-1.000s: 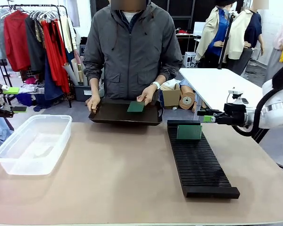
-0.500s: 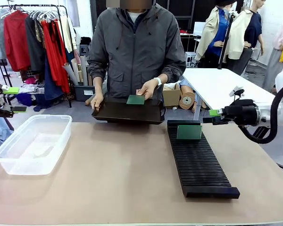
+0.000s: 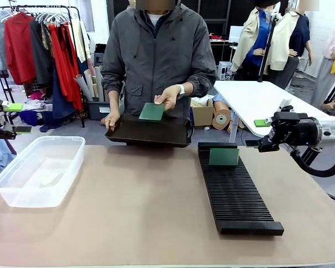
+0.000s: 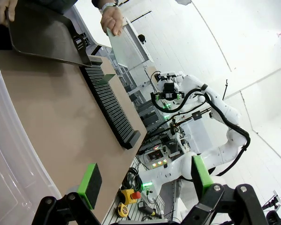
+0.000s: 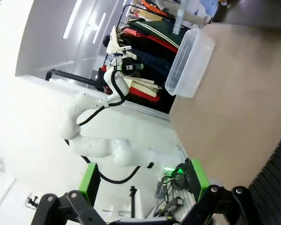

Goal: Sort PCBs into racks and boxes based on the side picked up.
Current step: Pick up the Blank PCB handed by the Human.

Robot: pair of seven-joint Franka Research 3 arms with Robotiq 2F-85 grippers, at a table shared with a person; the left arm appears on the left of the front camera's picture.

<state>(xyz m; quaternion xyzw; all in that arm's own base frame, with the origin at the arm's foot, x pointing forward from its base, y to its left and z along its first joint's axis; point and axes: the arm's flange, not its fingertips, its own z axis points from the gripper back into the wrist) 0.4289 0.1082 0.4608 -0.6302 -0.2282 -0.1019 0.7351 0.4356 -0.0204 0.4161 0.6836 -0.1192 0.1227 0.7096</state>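
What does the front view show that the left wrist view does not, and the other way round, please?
Front view: the whole tub, the clothes rail and a cardboard box. Left wrist view: more of the right arm and its white links, and a red button on a yellow box. Both: the person's hand holding a PCB above the black tray, the rack with another PCB upright in it, and the left gripper and right gripper, both open.

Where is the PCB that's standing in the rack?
Front view, right of centre: the PCB stands upright at the far end of the black rack, just right of the tray.
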